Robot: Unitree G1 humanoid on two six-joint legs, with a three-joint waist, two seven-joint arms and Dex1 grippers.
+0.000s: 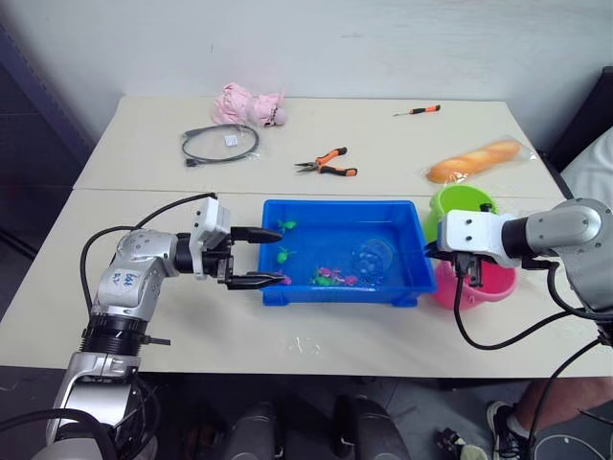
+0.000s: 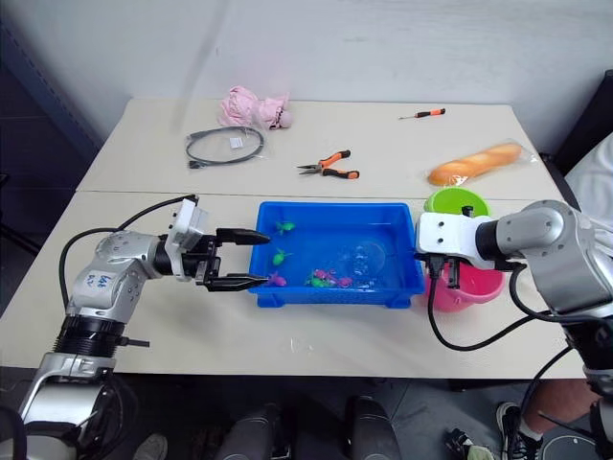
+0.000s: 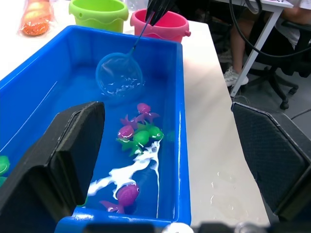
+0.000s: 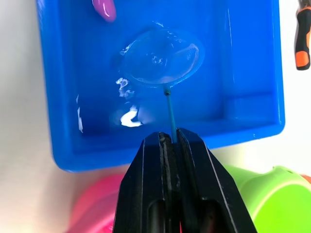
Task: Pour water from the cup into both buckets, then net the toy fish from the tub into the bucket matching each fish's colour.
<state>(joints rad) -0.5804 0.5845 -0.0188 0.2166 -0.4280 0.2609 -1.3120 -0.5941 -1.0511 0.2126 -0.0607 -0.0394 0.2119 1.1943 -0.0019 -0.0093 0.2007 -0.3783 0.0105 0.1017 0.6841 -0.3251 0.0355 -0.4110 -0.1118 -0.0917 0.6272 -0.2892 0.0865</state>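
Now the small round blue-rimmed mesh net (image 4: 160, 57) lies in the shallow bright blue plastic tub (image 1: 287, 292) at frame centre, its thin stick pinched by the closed right gripper (image 4: 170, 141). Tiny pink and green toy fish (image 3: 140, 132) cluster lower down. Left gripper (image 1: 261, 257) gapes wide, empty, at the tub's left rim. Netting is underway, I think; next the hoop must slide under one fish.

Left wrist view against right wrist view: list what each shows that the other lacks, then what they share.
Left wrist view alone: a cluster of pink and green toy fish in the tub, a person's legs beside a chair, and the left gripper with its fingers apart. Right wrist view alone: an orange-handled tool on the table. Both: the blue tub, the net lowered in it, the right gripper shut on the net's stick, the green bucket and the pink bucket.
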